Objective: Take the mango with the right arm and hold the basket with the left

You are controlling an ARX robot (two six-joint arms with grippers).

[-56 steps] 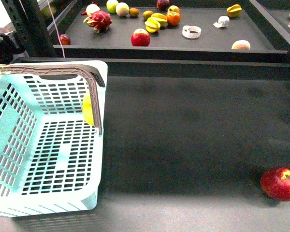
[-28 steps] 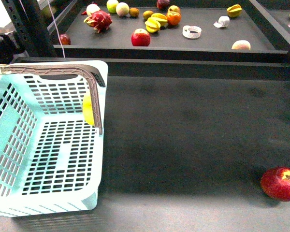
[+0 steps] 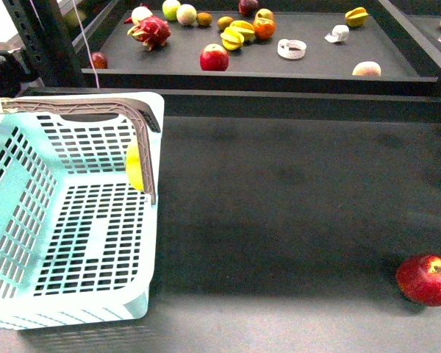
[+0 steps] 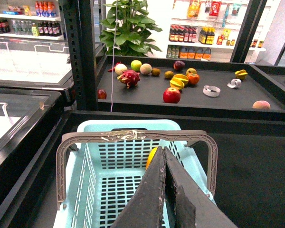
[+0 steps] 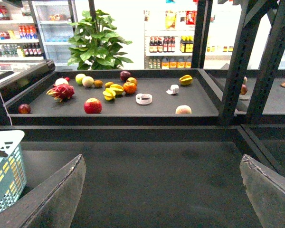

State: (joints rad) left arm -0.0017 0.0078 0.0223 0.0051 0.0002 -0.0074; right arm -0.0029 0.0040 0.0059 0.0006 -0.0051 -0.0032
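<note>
Front: pale aqua slotted plastic basket (image 3: 66,220) on the dark matte desk (image 3: 294,213), ribbed grey-brown handle up; smooth yellow mango (image 3: 134,166) against its right inner wall. Glossy red apple (image 3: 426,279) well apart. Left wrist: left pincer (image 4: 165,190) clenched above the basket, mango partly hidden. Right wrist: right pincer (image 5: 164,190) released, grasping nothing.

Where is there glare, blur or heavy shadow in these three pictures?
Front view: basket looks washed out, and the table is dim. Left wrist view: closed fingers are near and soft. Right wrist view: bright shop backdrop, blurred open fingers.
</note>
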